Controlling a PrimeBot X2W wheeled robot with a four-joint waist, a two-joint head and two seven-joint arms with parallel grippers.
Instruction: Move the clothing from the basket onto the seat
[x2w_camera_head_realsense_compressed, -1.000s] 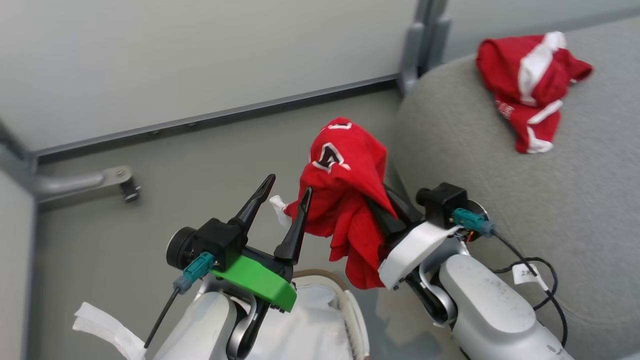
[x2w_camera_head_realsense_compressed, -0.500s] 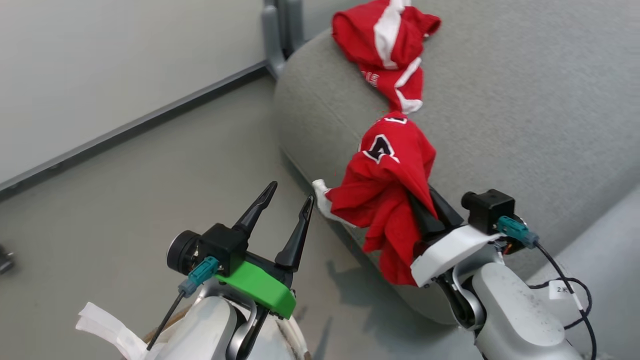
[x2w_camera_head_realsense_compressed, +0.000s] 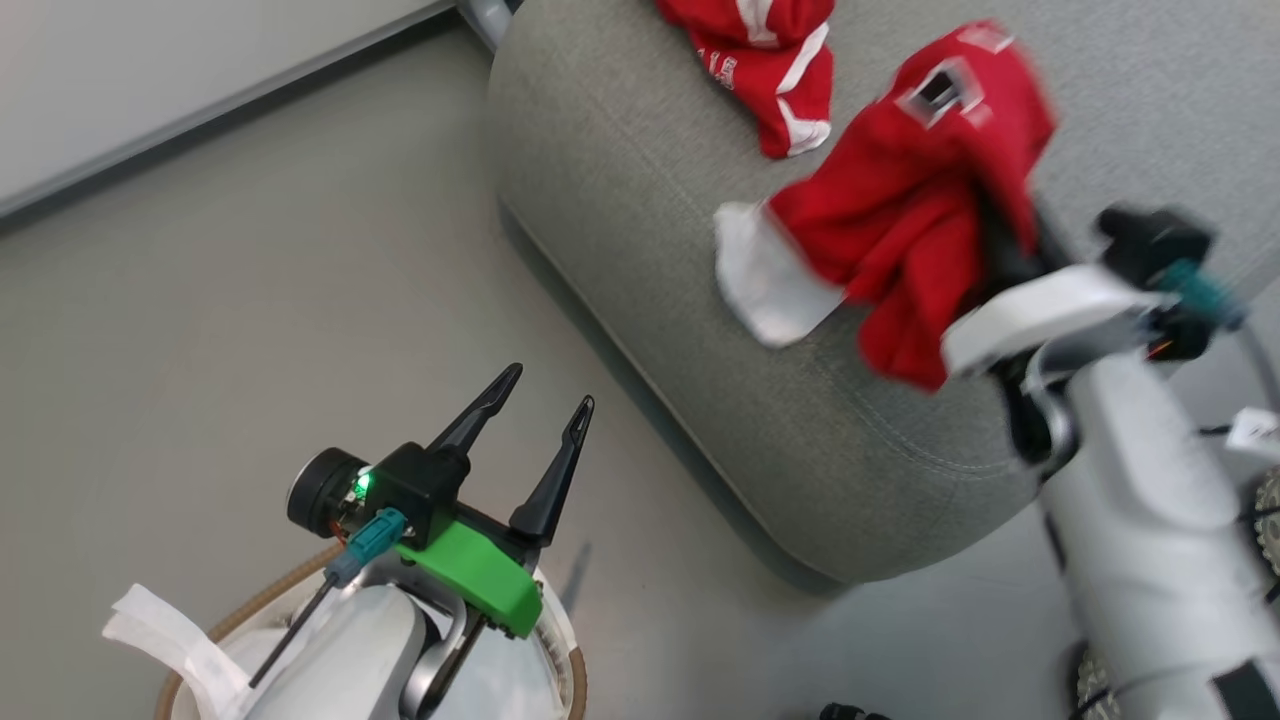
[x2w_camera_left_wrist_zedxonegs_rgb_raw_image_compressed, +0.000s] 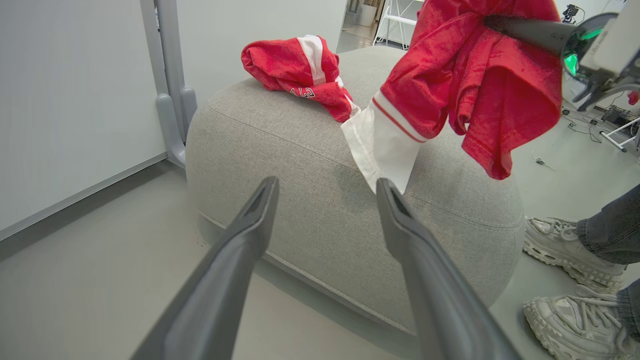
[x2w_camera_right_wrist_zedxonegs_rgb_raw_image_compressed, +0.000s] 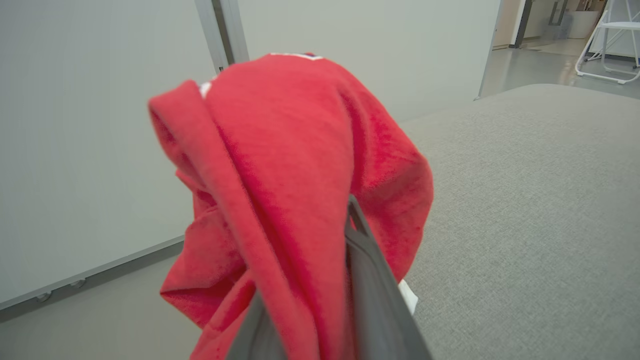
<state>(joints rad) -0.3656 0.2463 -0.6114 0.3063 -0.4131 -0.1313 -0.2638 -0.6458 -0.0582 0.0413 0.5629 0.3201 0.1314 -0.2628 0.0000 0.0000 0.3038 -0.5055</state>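
Beside seat (x2w_camera_left_wrist_zedxonegs_rgb_raw_image_compressed: 310, 165), left wrist view: person's shoes (x2w_camera_left_wrist_zedxonegs_rgb_raw_image_compressed: 560, 245).

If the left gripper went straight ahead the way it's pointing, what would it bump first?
Probably the rounded side of the grey sofa; the dangling red garment hangs close to that line, depth unclear.

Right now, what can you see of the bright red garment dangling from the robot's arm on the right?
The bright red garment looks like soft jersey knit, bunched in loose folds. It has a white cuff edged with a thin red stripe, and a black-and-white patch near its top. It is draped over and pinched by the right gripper, hanging above the rounded edge of the grey woven sofa, apparently not resting on it yet.
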